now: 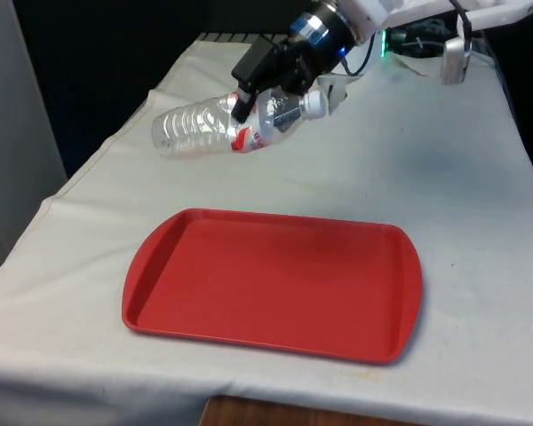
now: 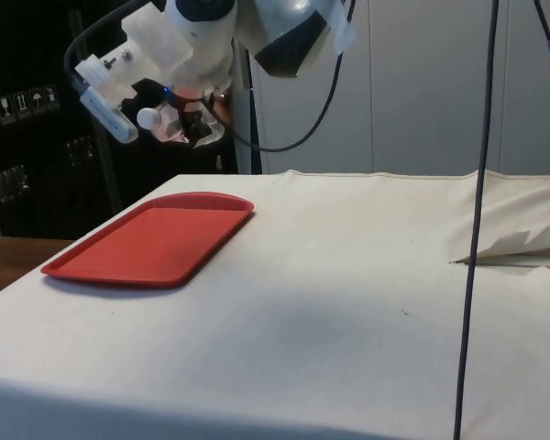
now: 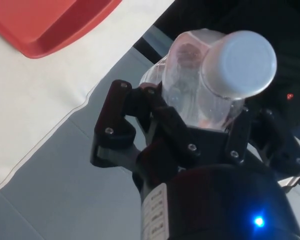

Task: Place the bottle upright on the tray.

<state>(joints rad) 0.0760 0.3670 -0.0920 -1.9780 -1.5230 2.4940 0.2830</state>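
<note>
- Clear plastic is what the front view offers first: the bottle lies almost sideways in the air above the cloth, high above the red tray, its white cap pointing to the front view's right. The gripper is clamped across it near the red label, just below the neck. By my reading the lift is done and we're in the carry, with the bottle already over the tray.
- Side view now: the gripper hangs high over the table, the cap poking out beside it, and the tray sits flat on the cloth below. Nothing is on the tray.
- Wrist view: both black fingers press on the bottle just under the cap, closed firmly on the plastic. A corner of the tray shows beyond.
- Next move, as I judge it: keep the bottle over the tray, turn the wrist until the cap faces up, then lower it base-first before letting go.
</note>
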